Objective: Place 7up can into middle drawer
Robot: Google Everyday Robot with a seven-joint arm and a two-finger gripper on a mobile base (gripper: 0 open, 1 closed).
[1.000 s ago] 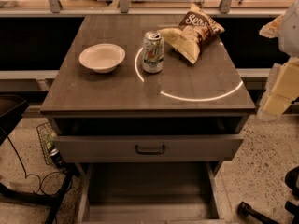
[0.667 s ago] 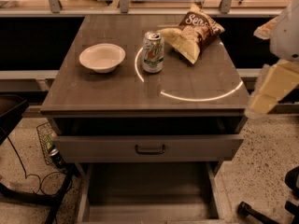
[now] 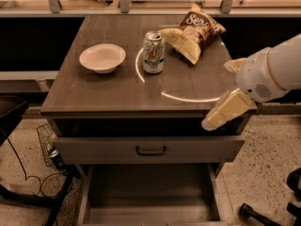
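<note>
The 7up can [image 3: 153,52] stands upright on the brown cabinet top [image 3: 108,91], right of the white bowl [image 3: 102,57]. The middle drawer [image 3: 146,192] is pulled out at the bottom of the view, its bare floor showing. My gripper [image 3: 225,111] comes in from the right on a white arm [image 3: 275,74]. It hangs over the cabinet's front right corner, well to the right of the can and nearer the front, and touches nothing.
A brown and yellow snack bag [image 3: 202,25] lies just behind and right of the can. A drawer with a grey front and black handle [image 3: 150,150] sits above the open one. Cables and a wire basket [image 3: 49,149] lie on the floor at left.
My arm has moved in from the right edge to the left and down, so the gripper is now over the cabinet's front right corner. The can and bowl have not moved.
</note>
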